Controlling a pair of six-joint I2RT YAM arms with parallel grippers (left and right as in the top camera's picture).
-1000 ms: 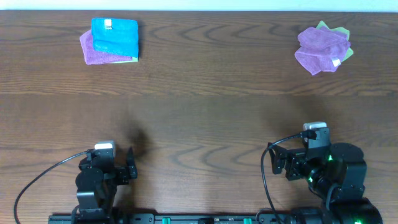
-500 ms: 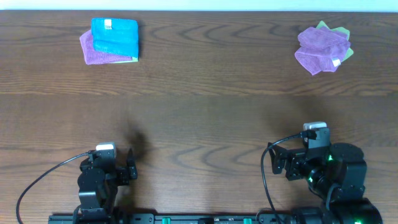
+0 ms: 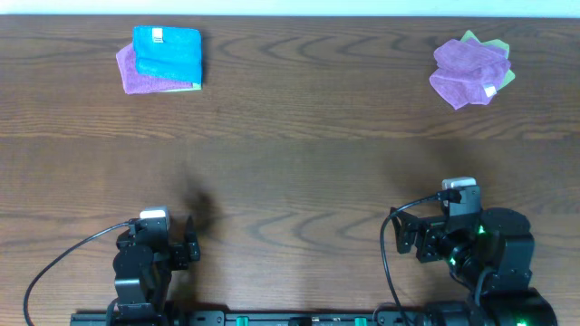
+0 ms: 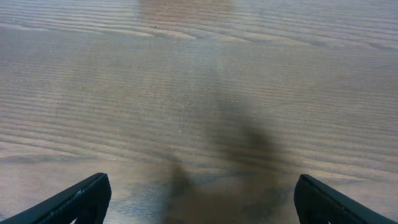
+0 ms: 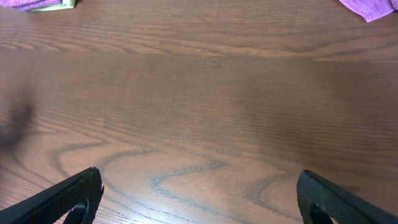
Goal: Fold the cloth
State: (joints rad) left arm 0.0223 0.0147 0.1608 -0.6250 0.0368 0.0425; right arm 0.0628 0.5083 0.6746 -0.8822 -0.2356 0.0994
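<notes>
The cloth point(image 3: 168, 52) is bright sky-blue with a small white tag. It lies folded at the far left of the table, on top of a purple cloth point(image 3: 136, 72). My left gripper point(image 4: 199, 202) is open over bare wood near the front edge, far from the cloth, with nothing between its fingers point(image 4: 81, 198). My right gripper point(image 5: 199, 198) is also open and empty, well above the wood at the front right. In the overhead view both arms sit pulled back, the left arm point(image 3: 149, 258) and the right arm point(image 3: 471, 244).
A loose pile of purple cloths point(image 3: 467, 72) over a light green cloth point(image 3: 497, 45) lies at the far right. A strip of green point(image 3: 188, 87) peeks out under the left stack. The dark wood table point(image 3: 299, 163) stretches between the arms and the cloths.
The left arm has barely moved. The cloths and the right arm have not moved.
</notes>
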